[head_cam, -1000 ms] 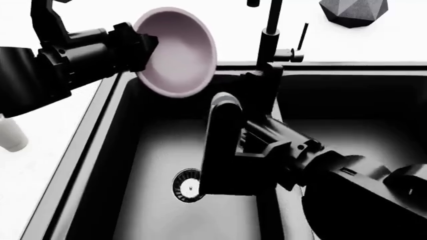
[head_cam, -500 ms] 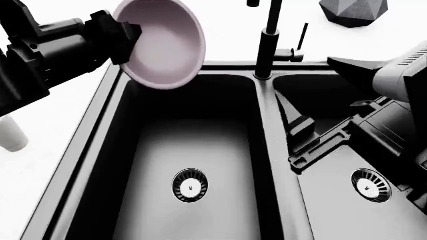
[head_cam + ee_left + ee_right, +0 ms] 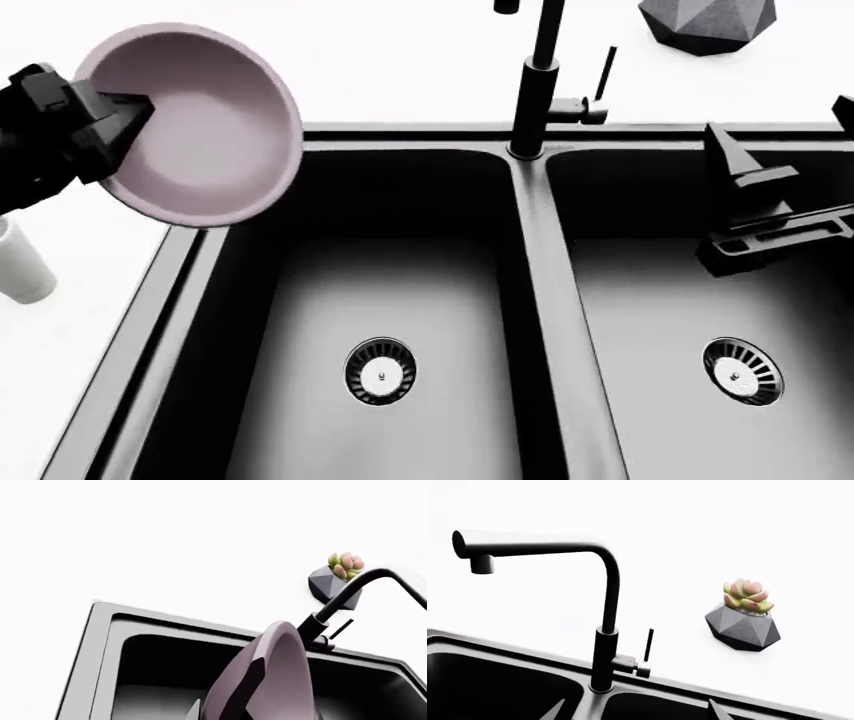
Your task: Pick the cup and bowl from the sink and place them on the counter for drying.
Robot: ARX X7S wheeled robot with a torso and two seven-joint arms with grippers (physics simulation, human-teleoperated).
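Left fingers (image 3: pixel 127 115) clamp the bowl (image 3: pixel 200 125) on edge, hollow facing right; right fingers (image 3: pixel 747 215) spread empty.

The head camera looks steeply down over the sink (image 3: pixel 400 300). Both wrist cameras sit low at its basins, facing across the bench (image 3: pixel 694 530); all three views share the faucet (image 3: pixel 604 620) and planter (image 3: pixel 333 587).

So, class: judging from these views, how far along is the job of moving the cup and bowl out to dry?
Done: the small white cylindrical cup stands on the white counter.
In hand: the left gripper holds the pale pink round bowl tilted, over the black double-basin sink's left rim.
Left: setting the bowl down.
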